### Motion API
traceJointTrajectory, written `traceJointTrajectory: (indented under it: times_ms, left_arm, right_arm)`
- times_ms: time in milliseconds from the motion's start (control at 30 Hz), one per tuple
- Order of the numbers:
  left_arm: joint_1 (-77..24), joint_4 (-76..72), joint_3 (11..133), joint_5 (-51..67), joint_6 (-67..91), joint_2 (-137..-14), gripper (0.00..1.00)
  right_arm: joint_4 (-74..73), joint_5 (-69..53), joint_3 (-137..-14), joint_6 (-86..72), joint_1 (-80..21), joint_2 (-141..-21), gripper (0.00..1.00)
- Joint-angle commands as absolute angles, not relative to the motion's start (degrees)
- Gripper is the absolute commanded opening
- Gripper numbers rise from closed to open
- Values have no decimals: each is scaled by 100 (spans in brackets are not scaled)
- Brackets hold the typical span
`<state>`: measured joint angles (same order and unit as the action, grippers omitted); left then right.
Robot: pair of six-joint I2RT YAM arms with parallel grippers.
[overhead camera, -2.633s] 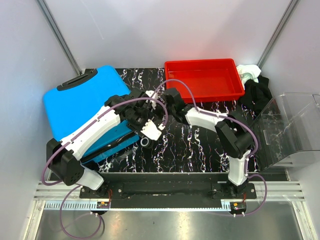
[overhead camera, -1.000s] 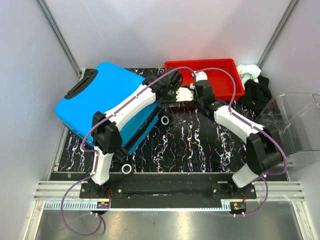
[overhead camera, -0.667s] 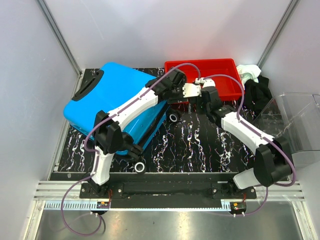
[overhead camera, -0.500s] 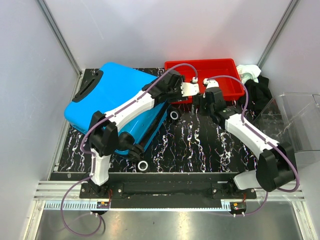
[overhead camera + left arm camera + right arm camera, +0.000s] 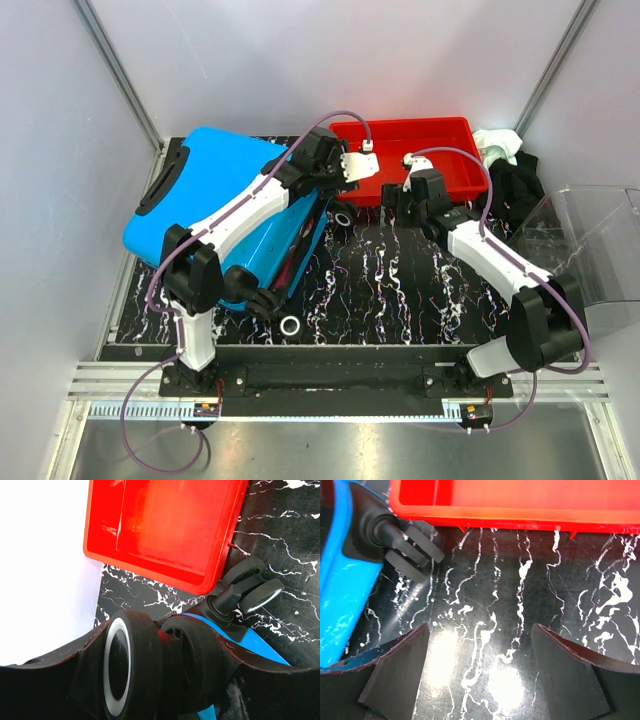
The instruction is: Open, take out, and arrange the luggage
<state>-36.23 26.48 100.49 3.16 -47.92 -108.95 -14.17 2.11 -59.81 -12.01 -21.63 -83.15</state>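
The blue suitcase (image 5: 200,200) sits on the left half of the table (image 5: 400,290). It is lying flat, turned at an angle, with its black handle toward the far left and its wheeled end pointing at the middle. A dark seam with a thin red line runs along its near-right side, but the pictures do not show whether the two shells have parted there.

The left tool (image 5: 165,660) reaches over the case to its far right corner. There its jaws are closed around a double wheel (image 5: 131,670), one finger pressed to each side. A second wheel (image 5: 250,587) stands just beside the near rim of the red tray (image 5: 430,155), which is empty.

The right tool (image 5: 479,635) hangs low over the bare table just in front of that tray. Its fingers are spread wide and hold nothing. Farther right lie some dark and white cloth (image 5: 505,170) and a clear bin (image 5: 590,260).

This looks like the opening step, or the positioning before it: the case is being turned by its wheel, and nothing from inside it is in view. The next move probably calls for getting at the case's seam to open it. The right tool could then catch the lid's edge while the left one steadies the lower shell. A wheel makes a poor grip, since it may swivel or roll.
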Motion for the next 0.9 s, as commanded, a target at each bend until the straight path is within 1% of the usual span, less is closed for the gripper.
traceJointTrajectory:
  times_ms: [0, 67, 100, 133, 167, 200, 233, 267, 300, 400, 500, 533, 600, 633, 667, 733, 767, 800, 867]
  left_arm:
    - [-3498, 2646, 10845, 159, -3314, -11099, 0]
    - [-3498, 2654, 11205, 35, -3209, -11416, 0]
    - [-3515, 2654, 11310, 35, -3165, -11504, 5]
    - [-3524, 2672, 11503, 26, -3112, -11627, 14]
    - [-3524, 2689, 11574, 44, -2946, -11654, 30]
    - [-3542, 2724, 11636, 79, -2857, -11663, 69]
    - [-3533, 2742, 11654, 114, -2796, -11585, 81]
    - [-3542, 2742, 11654, 166, -2699, -11514, 91]
    - [-3542, 2733, 11654, 263, -2629, -11418, 98]
    - [-3551, 2952, 11873, 534, -2426, -11110, 99]
    - [-3542, 3443, 12409, 703, -2321, -10943, 99]
    - [-3542, 3593, 12532, 668, -2216, -10908, 99]
    - [-3507, 3918, 12569, 319, -2110, -10662, 99]
    - [-3437, 4033, 12473, 221, -2014, -10531, 99]
    - [-3393, 4199, 12089, 63, -1978, -10190, 99]
    - [-3157, 4228, 11517, 18, -1838, -9793, 99]
    - [-3033, 4228, 11244, 18, -1759, -9330, 99]
    - [-2910, 4245, 10693, 18, -1697, -9134, 99]
    - [-2515, 4271, 10233, 157, -1617, -8686, 99]
  right_arm:
    - [-1011, 9, -5889, -1169, -2136, -7849, 88]
    - [-993, -271, -5819, -1090, -2136, -7604, 88]
    - [-976, -359, -5723, -1055, -2144, -7516, 88]
    - [-906, -473, -5669, -1020, -2171, -7428, 88]
    - [-853, -666, -5608, -889, -2197, -7218, 88]
    - [-783, -729, -5460, -792, -2241, -7111, 88]
    - [-669, -764, -5388, -687, -2320, -6989, 88]
    - [-624, -791, -5327, -433, -2503, -6770, 88]
    - [-572, -791, -5230, -300, -2644, -6663, 88]
    - [-492, -808, -5255, 217, -3233, -6478, 87]
    - [-684, -984, -5492, 500, -3822, -6574, 87]
    - [-729, -1071, -5554, 588, -3980, -6661, 90]
    - [-747, -1081, -5677, 624, -4445, -6706, 100]
    - [-704, -890, -5678, 615, -4621, -6715, 100]
    - [-642, -766, -5678, 607, -4988, -6715, 100]
    - [-492, -354, -5713, 554, -5368, -6846, 100]
    - [-571, -230, -5870, 545, -5605, -6942, 100]
    - [-667, -133, -6002, 554, -5955, -7065, 100]
    - [-991, 175, -6457, 475, -6248, -7522, 100]
